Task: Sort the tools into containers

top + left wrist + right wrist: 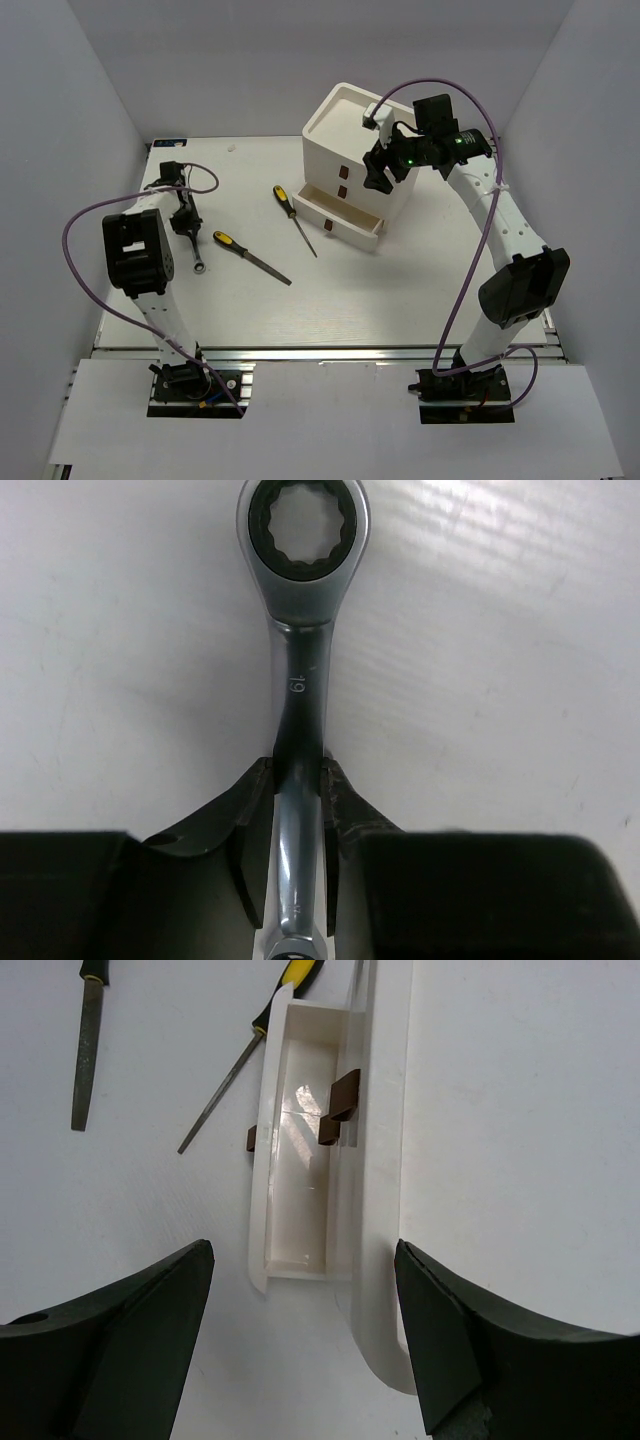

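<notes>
A grey metal wrench (pixel 299 670) is low at the table (pixel 300 300), its ring end (pixel 199 265) toward the near side. My left gripper (pixel 298 780) is shut on the wrench's shaft, low at the table (pixel 188 230). I cannot tell whether the wrench is lifted. The white drawer box (pixel 325 160) stands at the back middle, its bottom drawer (pixel 345 233) pulled open and empty (pixel 295 1180). My right gripper (pixel 378 182) is open and empty (pixel 302 1250), above the box's front right corner. No green-black screwdrivers show.
A yellow-and-black screwdriver (pixel 295 218) lies left of the open drawer and shows in the right wrist view (pixel 235 1070). A yellow-and-black-handled file (pixel 252 258) lies mid-table, also in the right wrist view (pixel 87 1055). White walls enclose the table on three sides.
</notes>
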`<action>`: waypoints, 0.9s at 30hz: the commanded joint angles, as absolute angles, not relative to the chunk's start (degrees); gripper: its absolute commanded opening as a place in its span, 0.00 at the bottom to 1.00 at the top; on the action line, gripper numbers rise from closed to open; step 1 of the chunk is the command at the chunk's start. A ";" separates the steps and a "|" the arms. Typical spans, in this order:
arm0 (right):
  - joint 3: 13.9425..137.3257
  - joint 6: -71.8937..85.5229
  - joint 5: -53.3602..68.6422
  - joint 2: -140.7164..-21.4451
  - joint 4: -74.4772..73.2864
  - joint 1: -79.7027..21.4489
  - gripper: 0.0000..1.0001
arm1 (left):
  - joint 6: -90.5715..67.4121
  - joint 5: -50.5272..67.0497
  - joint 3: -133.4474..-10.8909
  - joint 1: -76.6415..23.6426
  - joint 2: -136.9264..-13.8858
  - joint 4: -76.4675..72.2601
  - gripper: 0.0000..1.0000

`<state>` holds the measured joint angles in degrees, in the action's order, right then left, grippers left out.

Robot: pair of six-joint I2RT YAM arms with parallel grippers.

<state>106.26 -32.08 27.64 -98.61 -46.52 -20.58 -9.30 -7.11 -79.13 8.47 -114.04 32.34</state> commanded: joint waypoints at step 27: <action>105.82 -30.32 31.38 -95.36 -45.44 -19.51 0.79 | -23.46 14.67 -68.56 6.86 -90.53 33.23 0.00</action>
<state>106.04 -31.24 30.22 -97.32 -46.50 -19.88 -20.58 9.87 -68.77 7.75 -95.11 37.06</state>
